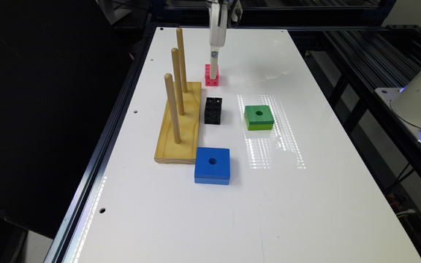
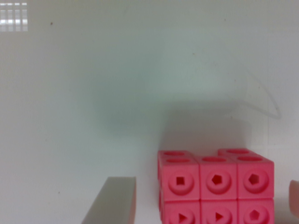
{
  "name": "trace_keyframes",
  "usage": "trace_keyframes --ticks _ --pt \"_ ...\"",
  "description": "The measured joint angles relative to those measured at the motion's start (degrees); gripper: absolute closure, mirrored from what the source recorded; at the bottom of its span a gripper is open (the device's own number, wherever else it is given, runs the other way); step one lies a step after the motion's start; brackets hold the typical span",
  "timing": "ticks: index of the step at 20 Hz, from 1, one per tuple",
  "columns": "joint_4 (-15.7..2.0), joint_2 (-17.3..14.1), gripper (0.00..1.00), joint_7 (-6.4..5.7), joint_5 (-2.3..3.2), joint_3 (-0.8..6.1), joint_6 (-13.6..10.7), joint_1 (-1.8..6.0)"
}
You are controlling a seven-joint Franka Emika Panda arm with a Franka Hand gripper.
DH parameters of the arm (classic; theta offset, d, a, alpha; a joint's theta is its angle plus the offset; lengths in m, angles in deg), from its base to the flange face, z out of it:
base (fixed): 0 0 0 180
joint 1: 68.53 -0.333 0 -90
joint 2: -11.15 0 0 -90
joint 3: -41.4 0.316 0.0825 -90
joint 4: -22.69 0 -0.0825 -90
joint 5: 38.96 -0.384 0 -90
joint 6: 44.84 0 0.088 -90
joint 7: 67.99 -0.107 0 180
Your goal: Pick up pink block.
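Pink block (image 2: 216,186) between open claw (image 2: 205,205) fingers (image 2: 114,200).

bright overhead | glare on table (image 1: 269,131) | wrist view perhaps defocused

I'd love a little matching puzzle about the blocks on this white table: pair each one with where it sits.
Things:
1. pink block
2. black block
3. blue block
4. green block

Places:
A. nearest the camera in the exterior view, at the wooden peg board's corner
B. right under the claw
C. alone, toward the exterior view's right
D. between the pink and blue blocks, beside the peg board

Pairs: 1-B, 2-D, 3-A, 4-C
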Motion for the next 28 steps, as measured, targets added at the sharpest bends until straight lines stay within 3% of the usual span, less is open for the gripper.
trace_keyframes --ticks 4,7,12,23,24,28 --pt "-0.11 -2.7 0.00 0.00 0.00 0.02 2.1 -0.08" --pt "-0.71 -4.4 0.00 -0.43 0.01 0.57 3.4 -0.40" --pt "-1.24 -4.5 0.00 -1.19 0.01 0.71 3.3 -1.47" --pt "-1.27 -4.6 0.00 -1.19 0.01 0.71 3.3 -1.50" --pt "-1.36 -4.8 1.00 -1.18 0.02 0.68 3.5 -1.46" --pt "-1.36 -4.8 1.00 -1.18 0.02 0.68 3.5 -1.46"
